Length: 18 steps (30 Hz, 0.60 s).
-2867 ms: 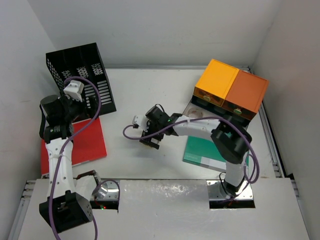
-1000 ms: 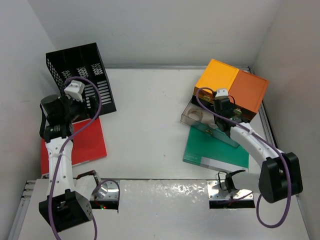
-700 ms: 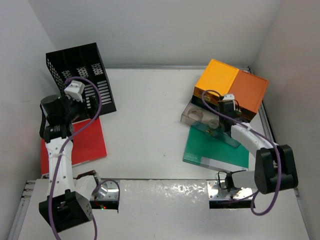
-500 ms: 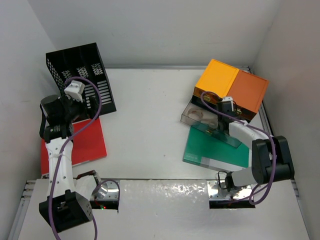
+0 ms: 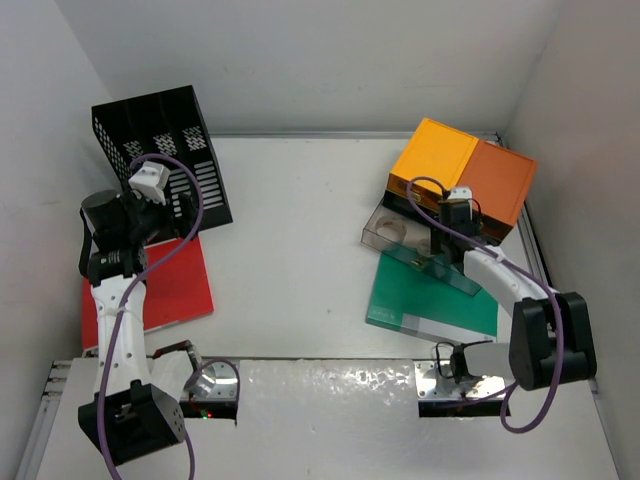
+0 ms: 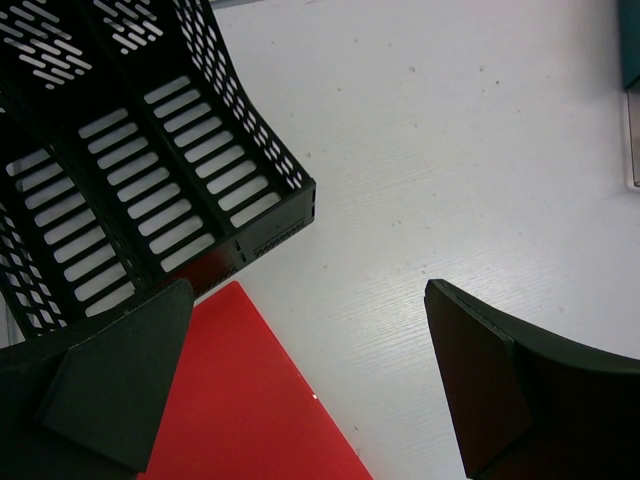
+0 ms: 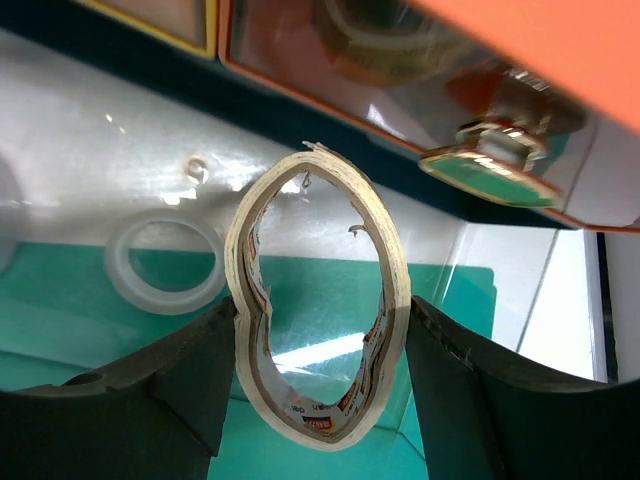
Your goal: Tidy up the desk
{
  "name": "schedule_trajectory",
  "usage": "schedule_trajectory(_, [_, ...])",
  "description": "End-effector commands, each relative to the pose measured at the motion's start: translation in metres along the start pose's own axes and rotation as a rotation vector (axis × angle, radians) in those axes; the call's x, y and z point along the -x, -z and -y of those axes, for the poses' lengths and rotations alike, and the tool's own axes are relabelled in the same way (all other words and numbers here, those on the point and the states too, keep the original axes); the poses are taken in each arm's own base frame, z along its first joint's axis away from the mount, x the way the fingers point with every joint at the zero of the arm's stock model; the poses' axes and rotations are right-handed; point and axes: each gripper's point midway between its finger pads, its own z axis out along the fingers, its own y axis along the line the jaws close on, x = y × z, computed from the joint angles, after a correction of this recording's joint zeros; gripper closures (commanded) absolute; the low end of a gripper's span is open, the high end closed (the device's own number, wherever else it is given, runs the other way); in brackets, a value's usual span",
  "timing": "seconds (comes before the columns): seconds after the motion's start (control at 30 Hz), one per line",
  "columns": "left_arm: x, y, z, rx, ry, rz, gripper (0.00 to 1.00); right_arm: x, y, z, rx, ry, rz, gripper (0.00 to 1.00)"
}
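Note:
The white desk (image 5: 300, 220) carries everything here. My right gripper (image 5: 452, 228) is partly open around a beige tape roll (image 7: 243, 300) and squeezes it into an oval. It holds the roll over the clear pulled-out drawer (image 5: 395, 232) in front of the orange drawer unit (image 5: 470, 175). A clear tape roll (image 7: 118, 265) lies in that drawer. My left gripper (image 5: 172, 212) is open and empty, above the corner of a red folder (image 6: 240, 400) next to the black mesh rack (image 6: 120, 170).
A green folder (image 5: 430, 300) lies under the clear drawer's front edge, at the right. The red folder (image 5: 170, 285) lies at the left, beside the rack (image 5: 160, 140). Walls close in on the left, back and right.
My right arm has swung from the middle of the desk to the drawer unit with the tape roll, then shifted slightly over the clear drawer. The left arm has not moved.

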Motion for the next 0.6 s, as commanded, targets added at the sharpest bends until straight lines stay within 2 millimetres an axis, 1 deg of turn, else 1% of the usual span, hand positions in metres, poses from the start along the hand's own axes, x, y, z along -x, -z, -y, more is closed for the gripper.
schedule_trajectory(0.0, [0.02, 0.005, 0.004, -0.013, -0.055, 0.056, 0.0, 0.021, 0.009, 0.002, 0.011, -0.033, 0.062, 0.37])
schedule_trajectory(0.1, [0.019, 0.005, 0.004, -0.012, -0.055, 0.054, 0.0, 0.018, 0.009, 0.005, -0.003, -0.021, 0.053, 0.35])
schedule_trajectory(0.2, [0.02, 0.006, 0.004, -0.015, -0.056, 0.057, 0.0, 0.006, 0.004, 0.007, -0.02, -0.019, 0.025, 0.35])
schedule_trajectory(0.37, [0.021, 0.006, 0.004, -0.016, -0.057, 0.058, 0.0, -0.004, 0.001, 0.006, -0.001, -0.061, 0.012, 0.33])
schedule_trajectory(0.4, [0.021, 0.006, 0.005, -0.015, -0.058, 0.06, 0.0, -0.006, 0.001, 0.006, -0.003, -0.063, 0.01, 0.22])
schedule_trajectory(0.43, [0.02, 0.006, 0.005, -0.016, -0.056, 0.057, 0.0, -0.006, 0.001, 0.006, -0.003, -0.064, 0.009, 0.22])
schedule_trajectory(0.47, [0.02, 0.006, 0.005, -0.016, -0.057, 0.056, 0.0, -0.007, 0.001, 0.007, -0.005, -0.062, 0.007, 0.16])
schedule_trajectory(0.57, [0.021, 0.006, 0.005, -0.015, -0.06, 0.06, 0.0, -0.006, 0.002, 0.008, -0.011, -0.061, 0.008, 0.14])
